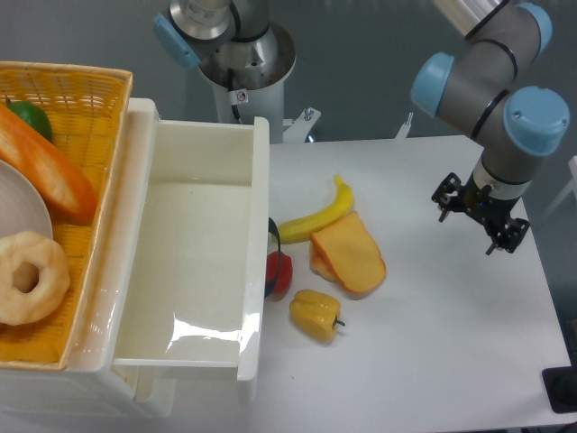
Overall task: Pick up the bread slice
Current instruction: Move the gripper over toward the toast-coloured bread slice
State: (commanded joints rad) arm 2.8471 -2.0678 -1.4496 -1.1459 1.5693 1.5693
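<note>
Bread slice (349,253) lay on bench (433,361), touching banana (317,214). End effector (480,215) hovered well apart; finger spread unclear.

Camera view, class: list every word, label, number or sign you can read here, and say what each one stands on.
No text reads clearly.
Small white sticker with a red mark on the grey robot base column: too small and blurred to read.
The flat yellow-orange bread slice, the white plastic bin and the woven yellow basket carry no visible lettering.
</note>
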